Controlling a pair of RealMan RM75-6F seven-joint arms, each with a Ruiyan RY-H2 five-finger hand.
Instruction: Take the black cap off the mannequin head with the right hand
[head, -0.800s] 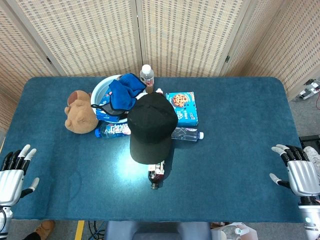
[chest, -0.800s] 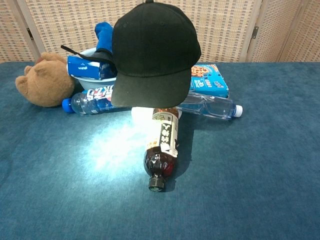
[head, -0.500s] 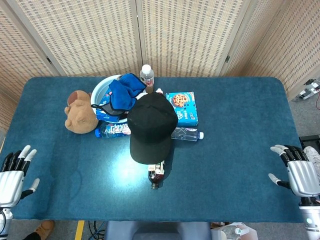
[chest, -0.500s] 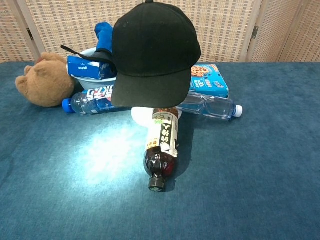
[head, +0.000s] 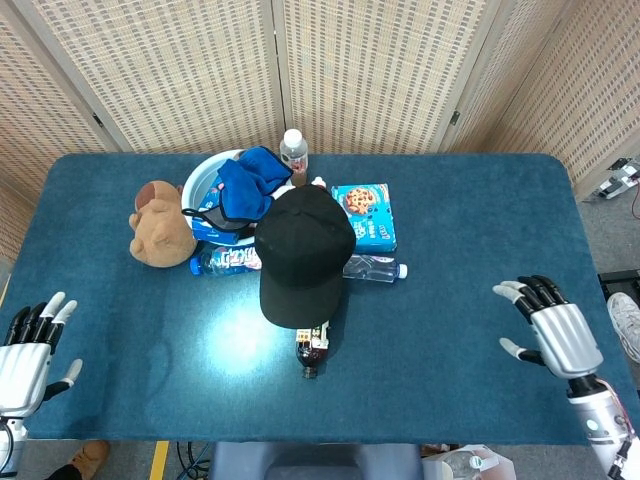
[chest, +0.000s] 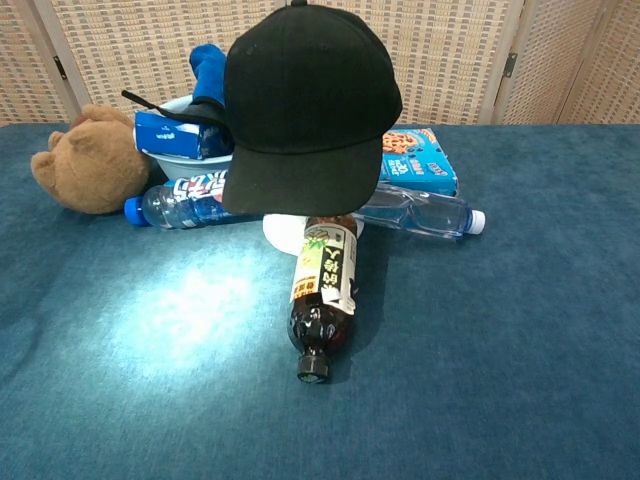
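Head view: black cap (head: 302, 255) sits on the mannequin head (chest: 300, 229) at the middle of the blue table (head: 470, 220), brim toward the near edge — the head itself is almost fully hidden, only a pale strip shows under the brim in the chest view. Right hand (head: 550, 329) hovers over the table well right of the cap, fingers spread, holding nothing, apart from the cap. Left hand (head: 28, 346) is at the near left edge, far left of the cap, fingers apart and empty too.

Dark tea bottle (chest: 324, 297) lies on its side just in front of the cap, cap end toward the near edge, its far end tucked under the brim. Clear water bottle (chest: 425, 212) lies just right of the cap, white lid pointing right. Blue cookie box (head: 365, 215) lies flat right of the cap, just behind that water bottle. Blue-labelled bottle (chest: 182, 203) lies left of the cap, blue lid pointing left. Brown plush bear (head: 160, 224) is further left of the cap. White basin (head: 205, 181) stands behind-left of the cap with a blue cloth (head: 246, 184) piled in it and a blue packet (chest: 178, 134) at its front — a black strap lies across the packet. Upright bottle with white lid (head: 293, 152) stands behind the cap, near the table's far edge. Woven screen panels (head: 200, 60) stand behind the table.
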